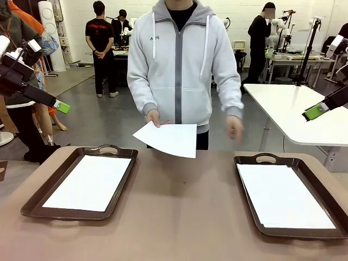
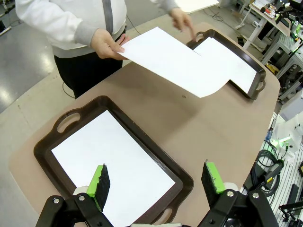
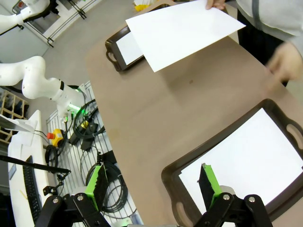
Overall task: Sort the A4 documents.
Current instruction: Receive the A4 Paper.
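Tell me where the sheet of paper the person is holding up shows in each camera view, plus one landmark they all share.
Front view: the held sheet is centre, above the table's far edge, in the person's hand.
Left wrist view: held sheet upper middle, overlapping the far tray.
Right wrist view: held sheet top centre, over the table.
Shared landmark: the small dark spot on the tabletop, just on the robot's side of the sheet.

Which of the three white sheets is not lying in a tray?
The A4 sheet held in the person's hand above the table's far edge; the other two sheets lie flat inside the brown trays.
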### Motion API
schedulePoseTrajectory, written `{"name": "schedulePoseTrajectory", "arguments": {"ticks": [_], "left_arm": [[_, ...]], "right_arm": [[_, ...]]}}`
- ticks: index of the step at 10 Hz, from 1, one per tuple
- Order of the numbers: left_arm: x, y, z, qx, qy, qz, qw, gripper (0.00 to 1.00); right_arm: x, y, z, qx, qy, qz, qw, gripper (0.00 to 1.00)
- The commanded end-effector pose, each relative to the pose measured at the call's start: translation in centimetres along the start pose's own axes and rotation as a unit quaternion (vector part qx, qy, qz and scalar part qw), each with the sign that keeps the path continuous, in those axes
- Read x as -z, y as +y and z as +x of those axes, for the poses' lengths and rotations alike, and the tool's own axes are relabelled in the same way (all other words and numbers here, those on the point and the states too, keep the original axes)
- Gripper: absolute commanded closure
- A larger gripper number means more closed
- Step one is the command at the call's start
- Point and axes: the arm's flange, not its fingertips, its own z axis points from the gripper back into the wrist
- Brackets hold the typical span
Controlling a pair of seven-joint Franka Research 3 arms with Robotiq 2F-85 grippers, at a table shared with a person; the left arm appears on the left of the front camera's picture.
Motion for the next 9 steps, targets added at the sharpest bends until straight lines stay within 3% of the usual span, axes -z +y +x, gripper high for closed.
{"name": "schedulePoseTrajectory", "arguments": {"ticks": [1, 9], "left_arm": [[0.1, -0.02, -0.03, 0.0, -0.001, 0.004, 1.0, 0.0], [0.1, -0.02, -0.03, 0.0, -0.001, 0.004, 1.0, 0.0]], "right_arm": [[0.0, 0.07, 0.15, -0.004, -0.004, 0.001, 1.0, 0.0], [0.0, 0.07, 0.15, -0.004, -0.004, 0.001, 1.0, 0.0]]}}
